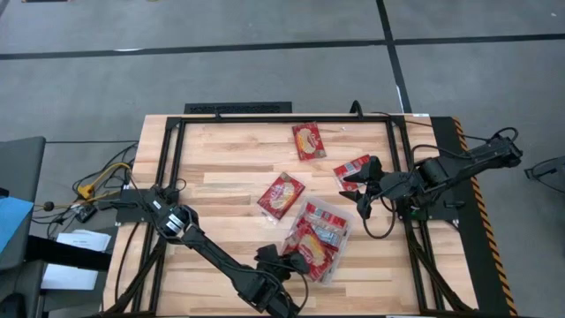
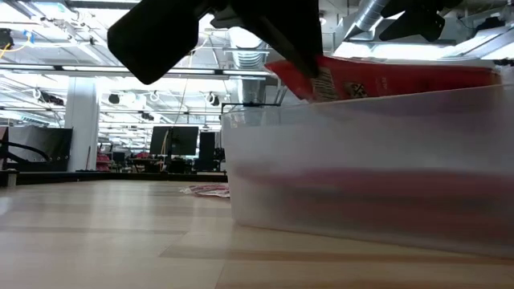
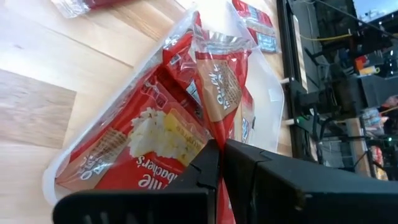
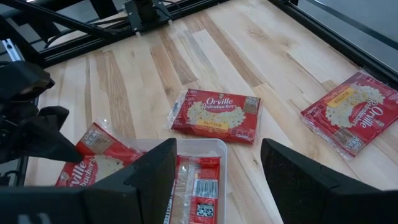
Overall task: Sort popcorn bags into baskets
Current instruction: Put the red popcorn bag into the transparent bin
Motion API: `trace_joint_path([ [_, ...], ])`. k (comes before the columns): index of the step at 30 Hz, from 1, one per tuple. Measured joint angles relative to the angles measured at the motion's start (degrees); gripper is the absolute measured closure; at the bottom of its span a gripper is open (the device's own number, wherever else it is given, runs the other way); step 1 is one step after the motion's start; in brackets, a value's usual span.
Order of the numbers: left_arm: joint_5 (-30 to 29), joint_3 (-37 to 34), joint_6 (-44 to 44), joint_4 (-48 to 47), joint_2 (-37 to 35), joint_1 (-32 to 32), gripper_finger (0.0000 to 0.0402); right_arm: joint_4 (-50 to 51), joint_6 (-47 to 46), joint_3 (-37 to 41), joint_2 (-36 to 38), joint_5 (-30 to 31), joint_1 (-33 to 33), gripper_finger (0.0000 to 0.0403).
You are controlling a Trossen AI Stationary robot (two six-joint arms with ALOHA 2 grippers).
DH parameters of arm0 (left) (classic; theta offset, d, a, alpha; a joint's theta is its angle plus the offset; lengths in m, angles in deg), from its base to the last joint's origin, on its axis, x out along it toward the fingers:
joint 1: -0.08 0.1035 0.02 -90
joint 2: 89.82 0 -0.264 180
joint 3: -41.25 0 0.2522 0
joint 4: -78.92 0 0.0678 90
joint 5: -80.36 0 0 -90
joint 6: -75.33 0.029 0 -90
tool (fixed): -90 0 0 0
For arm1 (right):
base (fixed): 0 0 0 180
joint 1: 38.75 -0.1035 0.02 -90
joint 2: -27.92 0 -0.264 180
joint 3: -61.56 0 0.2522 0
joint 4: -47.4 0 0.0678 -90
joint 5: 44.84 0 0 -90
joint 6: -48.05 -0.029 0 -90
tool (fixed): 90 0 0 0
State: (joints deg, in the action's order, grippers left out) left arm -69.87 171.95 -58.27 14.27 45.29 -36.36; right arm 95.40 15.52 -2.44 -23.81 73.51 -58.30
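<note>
The surface (image 1: 229, 168) is a butcher-block top of pale wood strips inside a black frame, standing on grey floor crossed by dark lines. Beyond it, the low view shows a large open hall with ceiling ducts, white columns and rows of dark monitors.

The clear plastic tray (image 1: 340, 256) sits right of centre toward the near edge, its long axis running diagonally from near-left to far-right, with several popcorn bags (image 1: 320, 231) piled inside it. The left claw (image 1: 281, 263) is at the tray's near-left end, its fingers clamped together on a red popcorn bag (image 3: 143, 146) that tilts over the tray's rim. The right claw (image 1: 364, 187) hovers just beyond the tray's far-right end, fingers spread apart and holding nothing.

Three bags lie flat outside the tray: one (image 1: 281, 195) mid-surface, set diagonally; one (image 1: 309, 140) toward the far edge, nearly lengthwise front to back; one (image 1: 351, 168) partly under the right claw. Labels read "Orville Redenbacher's" and "Butter" (image 4: 216, 111).
</note>
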Motion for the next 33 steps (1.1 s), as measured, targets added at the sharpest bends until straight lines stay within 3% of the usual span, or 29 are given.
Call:
trace_joint_path([
  [10, 4.5, 0.0, 3.9, 2.9, 0.0, 0.0, 0.0393, 0.0, 0.0, 0.0, 0.0, 0.0, 0.0, 0.0143],
  [25, 8.2, 0.0, 4.6, 4.6, 0.0, -1.6, 0.025, 0.0, 0.0, 0.0, 0.0, -3.3, 0.0, 0.0143],
  [29, 9.1, 0.0, 2.2, 6.3, 0.0, -3.6, 0.0231, -0.6, -0.5, 0.0, -0.7, -3.9, -0.6, 0.0143],
  [33, 9.2, 0.0, 0.1, 8.6, 0.0, -5.8, 0.0228, -2.3, -0.5, 0.0, -5.9, -4.5, -2.5, 0.0145],
])
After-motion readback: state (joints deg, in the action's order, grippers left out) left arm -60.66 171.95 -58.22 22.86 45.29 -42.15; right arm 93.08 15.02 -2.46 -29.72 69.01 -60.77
